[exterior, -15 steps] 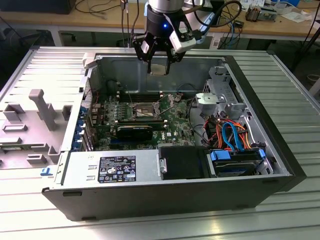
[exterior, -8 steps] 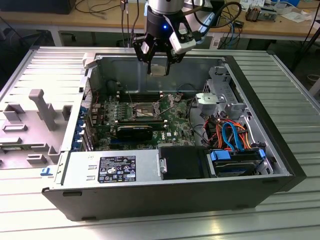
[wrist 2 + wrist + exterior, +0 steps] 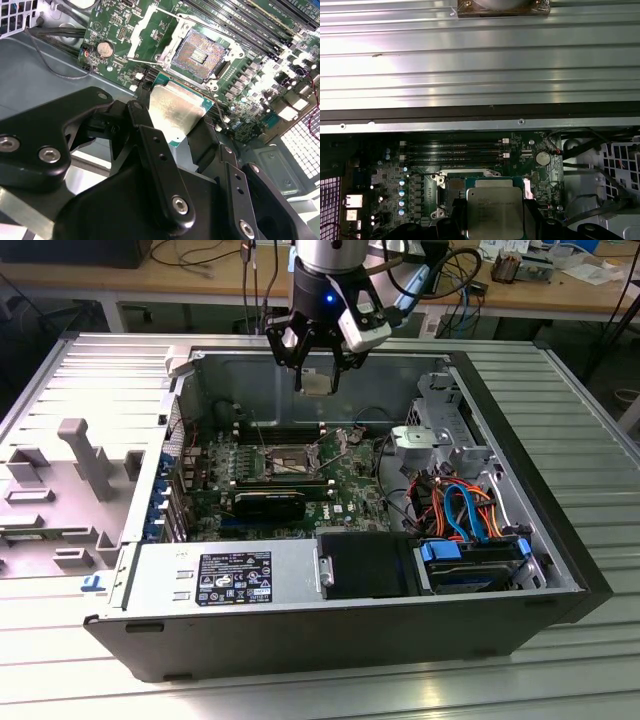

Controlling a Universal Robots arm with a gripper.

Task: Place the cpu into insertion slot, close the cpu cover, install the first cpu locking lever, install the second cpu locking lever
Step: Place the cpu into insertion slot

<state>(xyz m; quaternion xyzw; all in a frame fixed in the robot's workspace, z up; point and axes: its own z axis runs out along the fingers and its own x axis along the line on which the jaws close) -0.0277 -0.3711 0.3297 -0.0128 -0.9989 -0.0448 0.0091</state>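
My gripper (image 3: pixel 318 373) hangs above the open computer case near its back wall, shut on the cpu (image 3: pixel 318 381), a flat square chip with a dull silver top. In both wrist views the black fingers (image 3: pixel 151 142) clamp the cpu (image 3: pixel 176 111) (image 3: pixel 495 212) by two opposite edges. Below it on the green motherboard lies the insertion slot (image 3: pixel 287 460) (image 3: pixel 201 51), bare, with a dark centre and a silver rim. The cpu partly hides the insertion slot (image 3: pixel 454 184) in the first wrist view. The cpu cover (image 3: pixel 146 31) is swung open beside the slot.
Long black memory slots (image 3: pixel 452 152) run beside the socket. A black card (image 3: pixel 270 505), the silver power supply (image 3: pixel 230 575) and a drive bay with blue and orange cables (image 3: pixel 468 512) fill the case. A grey plastic shroud (image 3: pixel 75 465) lies on the ribbed table.
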